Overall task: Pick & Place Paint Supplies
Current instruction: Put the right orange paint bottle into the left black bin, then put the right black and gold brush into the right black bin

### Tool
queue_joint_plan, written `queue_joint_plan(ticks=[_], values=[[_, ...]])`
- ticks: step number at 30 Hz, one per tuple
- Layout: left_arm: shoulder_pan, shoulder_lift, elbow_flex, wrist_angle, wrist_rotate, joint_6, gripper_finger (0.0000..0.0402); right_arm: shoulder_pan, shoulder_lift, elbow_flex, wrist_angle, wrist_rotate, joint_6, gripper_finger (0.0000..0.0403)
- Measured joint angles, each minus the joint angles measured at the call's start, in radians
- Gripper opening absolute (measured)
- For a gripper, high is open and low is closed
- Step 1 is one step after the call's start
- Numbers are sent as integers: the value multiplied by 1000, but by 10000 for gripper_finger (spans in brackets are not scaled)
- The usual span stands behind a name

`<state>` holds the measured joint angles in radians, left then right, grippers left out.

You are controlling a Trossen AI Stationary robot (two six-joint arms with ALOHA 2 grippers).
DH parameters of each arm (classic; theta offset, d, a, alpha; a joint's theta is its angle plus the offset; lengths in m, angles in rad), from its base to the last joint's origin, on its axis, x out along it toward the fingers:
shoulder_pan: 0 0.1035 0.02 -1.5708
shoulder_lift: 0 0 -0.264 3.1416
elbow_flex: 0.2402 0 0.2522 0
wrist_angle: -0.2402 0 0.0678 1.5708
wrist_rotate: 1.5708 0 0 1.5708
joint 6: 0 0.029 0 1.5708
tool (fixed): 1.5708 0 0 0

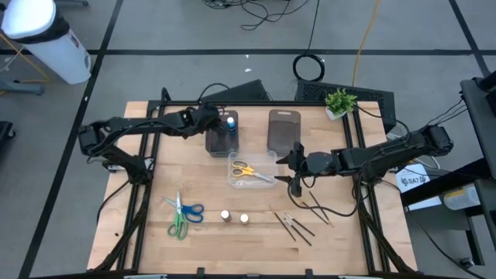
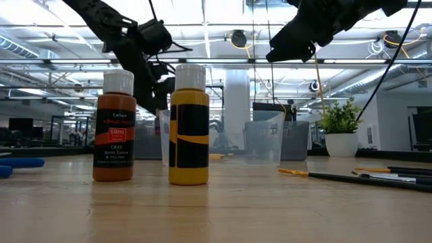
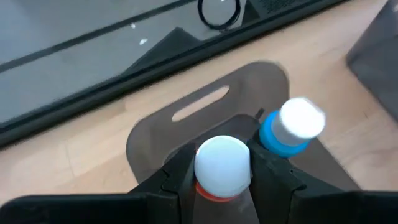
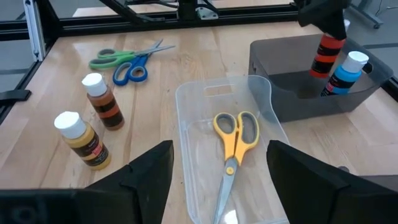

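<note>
Two fingers (image 3: 224, 171) hide most of a red bottle (image 3: 222, 167) — seemingly gripped.

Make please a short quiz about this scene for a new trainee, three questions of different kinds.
1. True or false: the yellow scissors lie inside the clear box.
2. What does the left tool hold? A) a brush B) a white-capped bottle C) scissors
3. How many paint bottles stand on the bare table?

Key:
1. True.
2. B, over the dark tray, beside the blue bottle.
3. Two: brown bottle and yellow bottle.
</note>
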<state>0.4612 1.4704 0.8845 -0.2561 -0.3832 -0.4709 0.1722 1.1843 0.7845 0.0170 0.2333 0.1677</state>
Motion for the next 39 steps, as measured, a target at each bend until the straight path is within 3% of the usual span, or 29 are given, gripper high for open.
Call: queue_joint_plan(ticks=[26,34,39], values=[[28,51,0,-19,43,-26,124,0,0,0,0,0,0,242],[28,51,0,-26,42,-1,212,0,0,0,0,0,0,242],[28,51,0,-27,61,73,243,0,0,0,-17,0,0,242]])
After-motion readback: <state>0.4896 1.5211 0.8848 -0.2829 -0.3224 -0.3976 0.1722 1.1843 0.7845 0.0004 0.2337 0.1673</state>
